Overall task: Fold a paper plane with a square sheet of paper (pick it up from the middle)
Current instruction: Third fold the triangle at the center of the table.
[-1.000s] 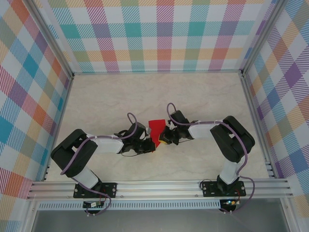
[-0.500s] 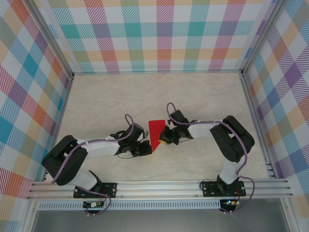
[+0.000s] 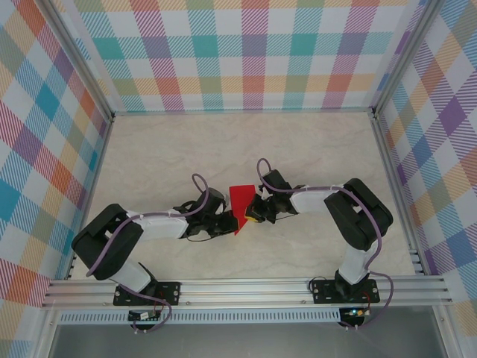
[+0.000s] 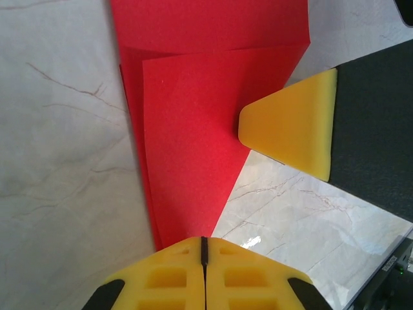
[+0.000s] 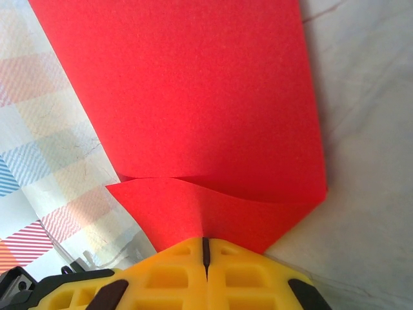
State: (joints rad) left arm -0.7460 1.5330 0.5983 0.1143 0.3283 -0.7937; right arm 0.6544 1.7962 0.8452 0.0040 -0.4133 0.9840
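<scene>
On the left, the left gripper (image 4: 203, 240) is seen closed, pinched on the narrow lower tip of the red paper (image 4: 193, 129). The paper is held between the two arms near the middle of the table (image 3: 164, 156). Whether it rests on the marble surface or is lifted just clear of it cannot be told. It is already partly folded: one flap is laid over another layer, and the sheet tapers to a point at the left gripper. On the right, the right gripper (image 5: 205, 242) is likewise closed on the paper, at the edge where a folded flap meets the larger panel.

The paper is judged to be very light, thin and limp. It is easily creased in the wrong place, or torn if the two grips are pulled apart. It is also likely to slip out of a grip if only one layer is caught. Hold is best taken on the folded, layered edges, where stiffness is greatest, with tension kept gentle.
</scene>
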